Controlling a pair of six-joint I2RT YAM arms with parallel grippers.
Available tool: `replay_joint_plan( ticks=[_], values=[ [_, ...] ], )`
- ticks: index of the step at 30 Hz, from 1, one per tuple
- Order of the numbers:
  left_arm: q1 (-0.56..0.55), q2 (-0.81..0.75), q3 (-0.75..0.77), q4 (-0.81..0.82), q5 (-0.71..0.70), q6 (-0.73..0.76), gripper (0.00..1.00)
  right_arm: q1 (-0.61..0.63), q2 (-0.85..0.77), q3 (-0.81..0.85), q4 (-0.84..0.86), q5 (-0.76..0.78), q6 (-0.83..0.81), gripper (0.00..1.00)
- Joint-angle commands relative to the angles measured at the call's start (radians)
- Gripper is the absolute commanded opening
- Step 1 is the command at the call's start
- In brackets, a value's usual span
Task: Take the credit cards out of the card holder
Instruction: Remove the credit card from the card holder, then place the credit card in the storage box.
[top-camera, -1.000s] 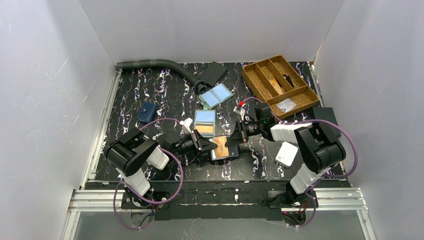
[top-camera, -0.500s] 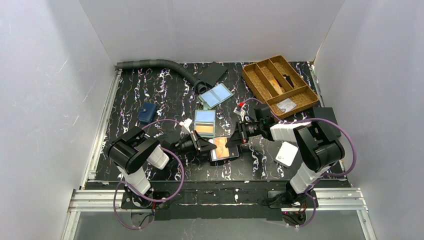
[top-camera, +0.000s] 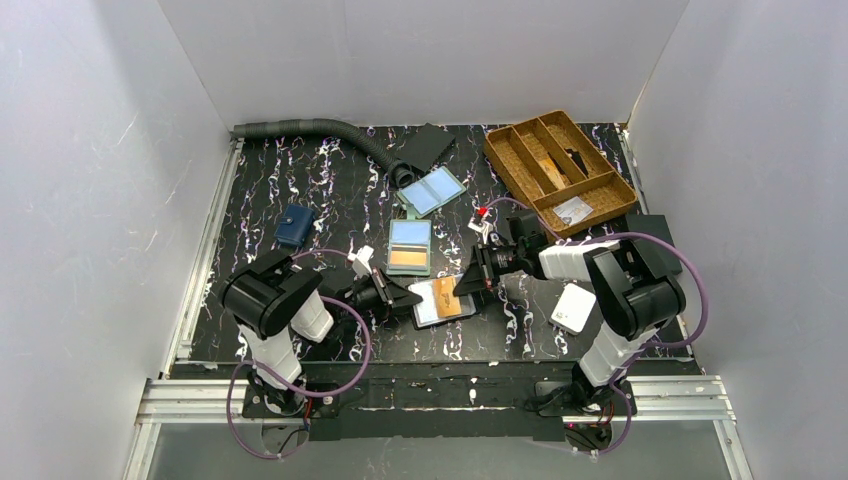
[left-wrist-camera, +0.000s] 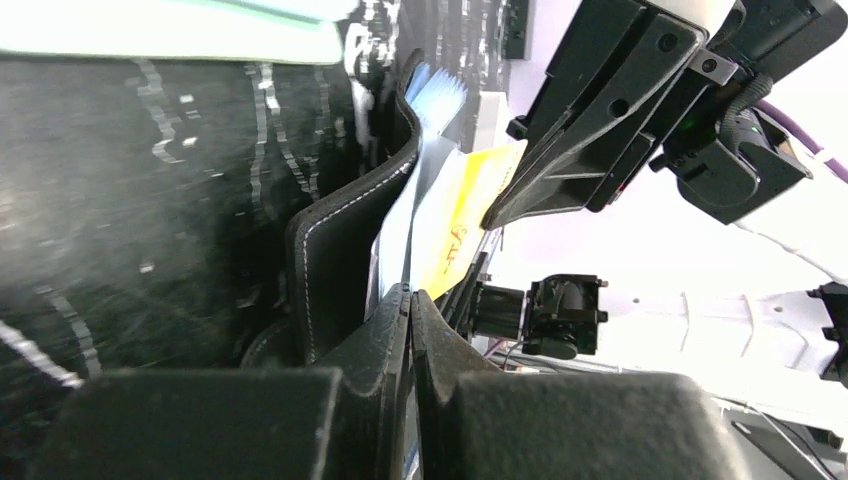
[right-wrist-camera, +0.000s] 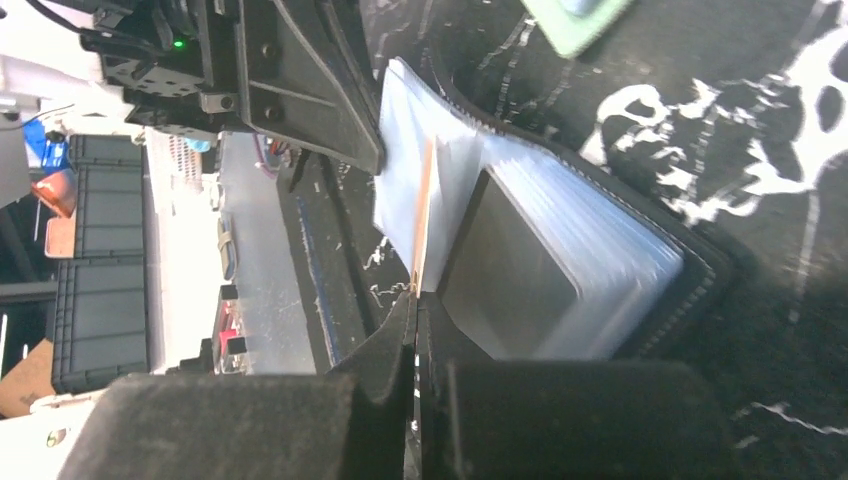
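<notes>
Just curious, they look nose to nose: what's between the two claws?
A black card holder with clear sleeves and an orange card in it; the top view shows it best.

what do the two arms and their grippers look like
Both look alike: the left arm and right arm have chunky black joint housings joined by white links, and each carries a looping purple cable. The left gripper and right gripper are matte black with angular, tapering fingers.

The top view sits high behind the arm bases and looks steeply down over the whole surface. The left wrist view, low and very close, faces the right claw. The right wrist view faces the left claw. All three share the black card holder.
</notes>
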Motion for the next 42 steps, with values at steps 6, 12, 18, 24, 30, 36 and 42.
replay_joint_plan(
  ticks=[6, 12, 18, 24, 30, 36, 42],
  values=[
    [0.031, 0.048, -0.029, 0.01, -0.002, 0.022, 0.0, -0.011, 0.035, 0.028, -0.072, 0.073, -0.081, 0.01],
    [0.04, 0.063, -0.032, 0.008, -0.003, 0.009, 0.0, -0.017, 0.013, 0.052, -0.136, 0.096, -0.151, 0.01],
    [0.04, 0.018, -0.039, -0.03, -0.021, 0.0, 0.09, -0.062, -0.057, 0.071, -0.191, 0.085, -0.241, 0.01],
    [0.042, -0.136, -0.037, -0.204, -0.045, 0.047, 0.26, -0.097, -0.125, 0.107, -0.312, 0.034, -0.41, 0.01],
    [0.044, -0.379, -0.012, -0.521, -0.091, 0.162, 0.3, -0.157, -0.21, 0.17, -0.472, 0.007, -0.602, 0.01],
    [0.057, -0.583, 0.034, -0.848, -0.152, 0.304, 0.34, -0.248, -0.262, 0.243, -0.563, 0.023, -0.672, 0.01],
    [0.08, -0.798, 0.078, -1.096, -0.215, 0.414, 0.43, -0.373, -0.178, 0.462, -0.773, 0.027, -0.77, 0.01]
  ],
)
